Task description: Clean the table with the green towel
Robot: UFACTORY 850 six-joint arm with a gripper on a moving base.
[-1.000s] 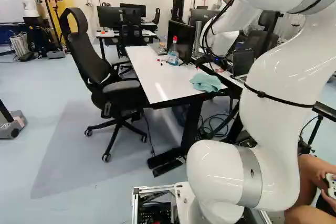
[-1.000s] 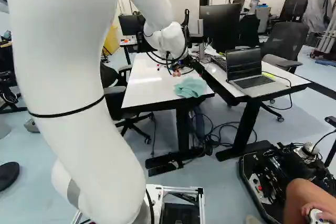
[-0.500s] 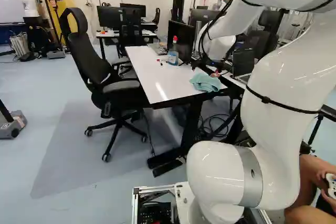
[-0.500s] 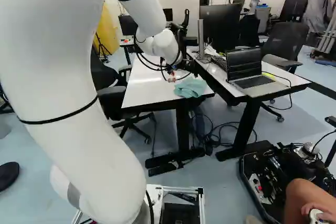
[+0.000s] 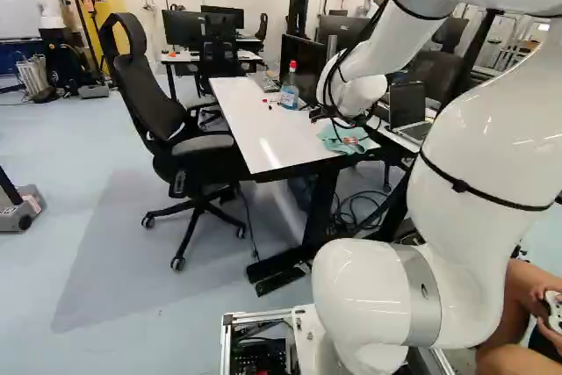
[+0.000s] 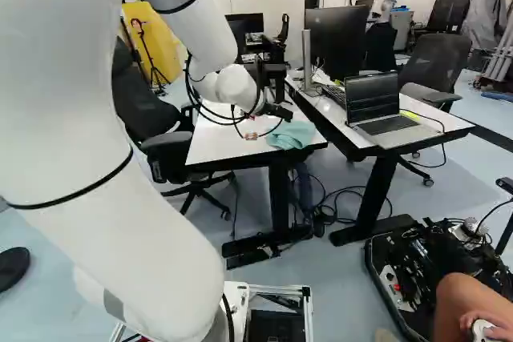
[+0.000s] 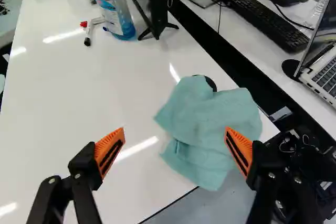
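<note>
A: Gripper [image 7: 175, 136]?
B: Released; fingers wide apart.
A: Towel [image 7: 205, 121]?
B: Ahead, nearer one finger, lapping the table's edge. Presumably light, limp. Suggest pinching the near fold.
A: Surface?
B: Table [image 7: 68, 87] white, glossy; cloth should slide. Farther ahead: markers [image 7: 88, 35], bottle [image 7: 119, 19].
A: Room?
B: Keyboard [image 7: 262, 18] on second desk [image 7: 252, 51]; chair [image 5: 145, 98] alongside table.

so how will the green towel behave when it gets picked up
The towel will likely droop, as it lies in loose folds. It looks like thin cloth, so probably light. Nudged outward, it may slip off the table, whose edge it overlaps.
</note>
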